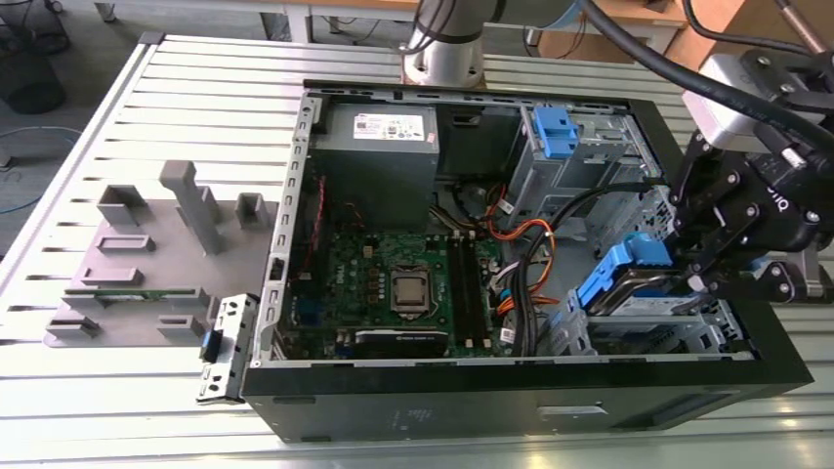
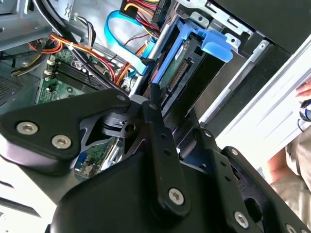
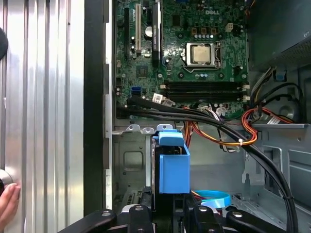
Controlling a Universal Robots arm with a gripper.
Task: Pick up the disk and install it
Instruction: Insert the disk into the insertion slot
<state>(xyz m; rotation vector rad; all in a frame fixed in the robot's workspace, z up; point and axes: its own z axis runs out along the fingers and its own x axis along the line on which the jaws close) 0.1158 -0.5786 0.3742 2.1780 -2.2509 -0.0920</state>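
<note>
Ribbed aluminium table [image 1: 156, 410] carries an open computer case [image 1: 521, 415] lying on its side. In the exterior view, at about 4 o'clock in the case, the gripper [image 1: 681, 272] has its jaws closed on the disk [image 1: 628, 276] at the drive cage [image 1: 678, 327]. I cannot tell how deep it sits there. The disk [image 3: 173, 167] stands on edge, and its long axis points from the gripper toward the motherboard [image 3: 194, 48]. Its label is hidden, and the fingers [image 3: 141, 216] cover its near end. A person's hand [image 3: 7, 204] is cut off.
</note>
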